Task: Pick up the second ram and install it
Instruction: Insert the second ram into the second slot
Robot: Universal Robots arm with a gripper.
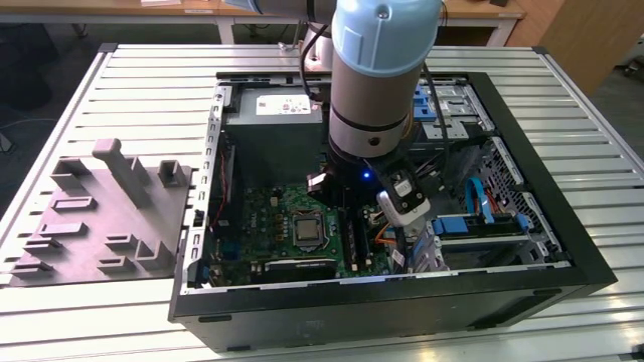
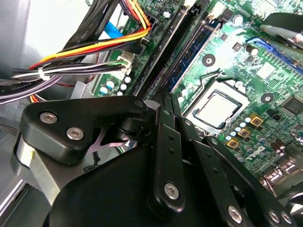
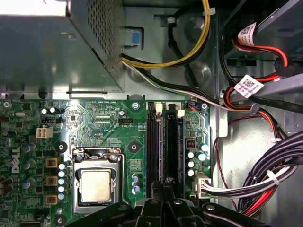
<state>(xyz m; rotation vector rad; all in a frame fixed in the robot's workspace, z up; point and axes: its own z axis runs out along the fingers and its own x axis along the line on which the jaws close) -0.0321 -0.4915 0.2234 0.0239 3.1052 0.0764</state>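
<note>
Second ram, a thin dark blue-green board stick (image 3: pixel 174 142), stands edge-on in the long black slots of the green motherboard (image 3: pixel 94 123), beside the silver processor (image 3: pixel 96 184). Black gripper (image 3: pixel 165 182) fingers (image 2: pixel 164 123) are drawn together to a bare slit right at the slot end, with nothing seen between them. White printed tags mark the red cables (image 3: pixel 265 90). In the exterior view the black case (image 1: pixel 403 302) walls leave open room at frame centre.

Arm (image 1: pixel 375 83): single, upright, reaching down into the open computer case (image 1: pixel 523 294). Gripper (image 3: pixel 163 191): black, fingers drawn together, poised directly above the motherboard (image 3: pixel 109 125) at its memory slots.
</note>
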